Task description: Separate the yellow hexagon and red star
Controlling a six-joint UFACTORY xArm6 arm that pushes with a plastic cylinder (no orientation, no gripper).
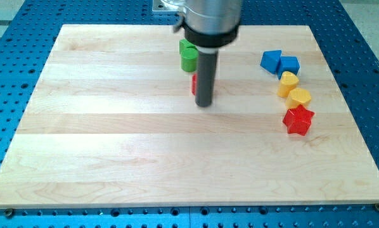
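Observation:
The yellow hexagon (298, 97) lies at the view's right, touching the red star (298, 120) just below it. My tip (204, 104) rests on the board near the middle top, well to the left of both. A red block (194, 83) is mostly hidden behind the rod.
A yellow block (288, 82) sits just above the hexagon. Two blue blocks (272, 61) (289, 64) lie above that. Two green blocks (188, 56) stand by the rod at the view's top. The wooden board (113, 139) lies on a blue perforated table.

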